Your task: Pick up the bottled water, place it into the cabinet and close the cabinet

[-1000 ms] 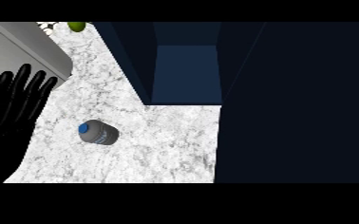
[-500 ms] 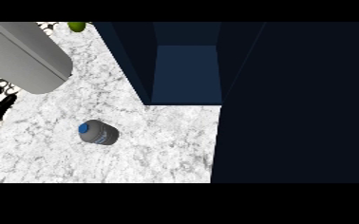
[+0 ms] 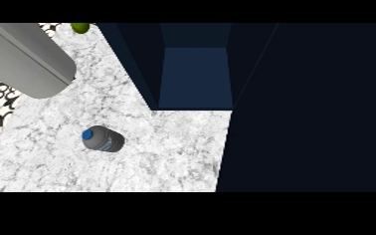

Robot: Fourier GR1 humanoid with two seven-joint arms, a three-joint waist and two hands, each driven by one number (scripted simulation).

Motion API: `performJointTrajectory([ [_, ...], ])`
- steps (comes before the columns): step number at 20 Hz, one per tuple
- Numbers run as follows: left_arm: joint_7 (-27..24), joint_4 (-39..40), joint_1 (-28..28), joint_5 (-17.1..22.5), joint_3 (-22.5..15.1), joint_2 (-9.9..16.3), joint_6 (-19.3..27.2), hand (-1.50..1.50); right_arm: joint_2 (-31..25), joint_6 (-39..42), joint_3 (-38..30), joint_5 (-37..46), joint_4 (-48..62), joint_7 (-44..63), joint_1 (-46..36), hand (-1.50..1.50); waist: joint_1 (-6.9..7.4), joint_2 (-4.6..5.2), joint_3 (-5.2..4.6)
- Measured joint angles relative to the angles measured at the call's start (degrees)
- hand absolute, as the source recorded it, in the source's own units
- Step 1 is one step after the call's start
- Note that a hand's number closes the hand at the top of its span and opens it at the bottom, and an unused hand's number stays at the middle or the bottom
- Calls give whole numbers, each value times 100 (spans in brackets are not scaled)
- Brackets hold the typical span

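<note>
Grey forearm [image 3: 33, 59] at upper left, its fingers out of view, state untellable; bottled water [image 3: 102, 139] upright, untouched.

A white marble counter [image 3: 147, 149] with grey veining fills the left and lower middle of the head view. To its right and above stands dark navy furniture [image 3: 301, 109], its surfaces almost black, with one paler blue recessed panel [image 3: 196, 77] set between darker sides. At the far upper left, a small green object [image 3: 80, 27] sits at the counter's edge.
</note>
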Motion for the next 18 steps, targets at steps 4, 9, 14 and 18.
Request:
performJointTrajectory([
  [4, 47, 242, -150, -358, 14, -109, -238, -150, 5, -82, 242, 42, -14, -52, 165, -150, -26, 1, 0],
  [9, 31, 390, -279, -1003, -100, -403, -424, -150, -14, -214, 368, 86, -27, 85, 50, -150, -35, 4, 0],
  [14, -169, 845, -602, -1883, -264, -812, -495, -150, -61, -329, 521, 107, -45, 210, -16, -150, -60, 6, -1],
  [18, -454, 1481, -865, -2433, -285, -985, -696, -150, -87, -440, 608, 136, -35, 293, -99, -150, -63, 8, -3],
])
